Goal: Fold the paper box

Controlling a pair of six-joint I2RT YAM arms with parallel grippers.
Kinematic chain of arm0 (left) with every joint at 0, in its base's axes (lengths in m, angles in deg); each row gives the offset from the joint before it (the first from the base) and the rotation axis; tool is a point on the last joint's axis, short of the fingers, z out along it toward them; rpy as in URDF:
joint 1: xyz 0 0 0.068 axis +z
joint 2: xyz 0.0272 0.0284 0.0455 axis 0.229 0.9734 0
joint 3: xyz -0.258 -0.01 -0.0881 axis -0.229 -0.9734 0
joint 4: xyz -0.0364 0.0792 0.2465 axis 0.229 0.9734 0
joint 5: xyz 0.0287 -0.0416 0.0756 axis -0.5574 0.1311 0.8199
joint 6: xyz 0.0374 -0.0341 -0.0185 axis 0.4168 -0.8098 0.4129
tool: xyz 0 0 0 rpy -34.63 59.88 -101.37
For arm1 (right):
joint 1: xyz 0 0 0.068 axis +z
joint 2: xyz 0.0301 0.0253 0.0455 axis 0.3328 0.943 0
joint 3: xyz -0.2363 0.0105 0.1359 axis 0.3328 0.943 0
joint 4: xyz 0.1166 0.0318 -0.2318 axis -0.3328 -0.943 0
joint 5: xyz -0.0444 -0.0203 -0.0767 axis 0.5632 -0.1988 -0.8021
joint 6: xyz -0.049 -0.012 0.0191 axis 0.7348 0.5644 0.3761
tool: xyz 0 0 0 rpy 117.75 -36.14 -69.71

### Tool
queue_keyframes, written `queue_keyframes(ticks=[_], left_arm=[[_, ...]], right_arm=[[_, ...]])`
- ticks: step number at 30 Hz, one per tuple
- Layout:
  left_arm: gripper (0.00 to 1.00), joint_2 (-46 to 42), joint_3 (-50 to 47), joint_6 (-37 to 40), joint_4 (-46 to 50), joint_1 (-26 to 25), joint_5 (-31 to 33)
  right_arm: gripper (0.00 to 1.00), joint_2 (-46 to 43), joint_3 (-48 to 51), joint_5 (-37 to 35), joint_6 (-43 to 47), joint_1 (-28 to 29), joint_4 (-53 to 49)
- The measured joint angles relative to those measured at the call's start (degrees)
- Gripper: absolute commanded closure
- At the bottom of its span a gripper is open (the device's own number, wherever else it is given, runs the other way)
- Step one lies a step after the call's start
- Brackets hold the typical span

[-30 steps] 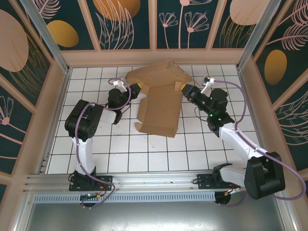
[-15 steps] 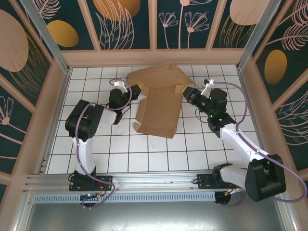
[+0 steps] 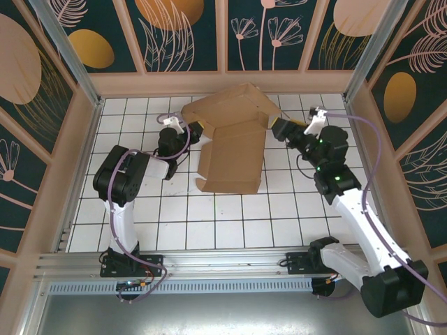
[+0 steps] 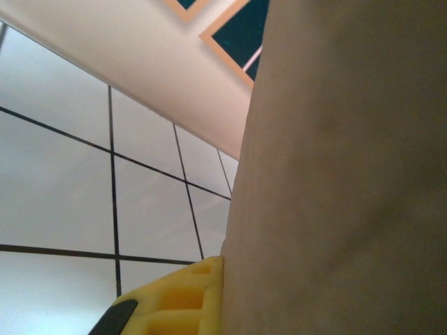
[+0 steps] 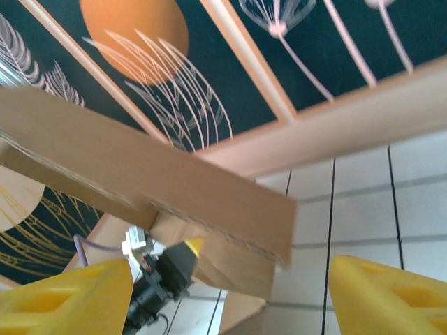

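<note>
The paper box (image 3: 230,150) is a brown cardboard sheet lying partly folded in the middle of the tiled table, with its back panel raised. My left gripper (image 3: 198,128) is shut on the box's left edge. In the left wrist view the cardboard (image 4: 349,174) presses flat against a yellow finger (image 4: 174,307). My right gripper (image 3: 278,128) stands open just off the box's right flap. Its yellow fingers (image 5: 70,296) are wide apart below a raised flap (image 5: 140,167) and hold nothing. Beyond the flap, the left gripper (image 5: 192,246) shows as a closed tip.
The enclosure's back wall (image 3: 223,82) runs close behind the raised panel. Side walls (image 3: 77,160) stand left and right. White tiles (image 3: 230,223) lie open between the box and the arm bases.
The right gripper opened, let go of the box's right flap, and drew back to the right. The box shifted slightly. The left gripper kept its hold.
</note>
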Motion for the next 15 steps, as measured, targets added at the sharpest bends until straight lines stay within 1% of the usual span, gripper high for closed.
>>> queue_keyframes(ticks=[4,9,12,15], left_arm=[[1.0,-0.5,1.7,2.2,2.4,0.0,3.7],[1.0,-1.2,4.5,6.4,5.5,0.0,9.0],[1.0,-2.2,4.7,8.7,6.8,0.0,11.9],[1.0,-2.7,5.1,10.8,7.7,0.0,13.7]], right_arm=[[0.32,1.6,-8.3,-1.0,3.1,0.0,-4.4],[0.34,8.0,-18.8,-0.8,5.5,0.9,-8.5],[0.34,13.0,-24.9,-1.2,7.0,3.3,-11.2],[0.34,18.8,-31.8,-2.6,9.1,7.3,-14.3]])
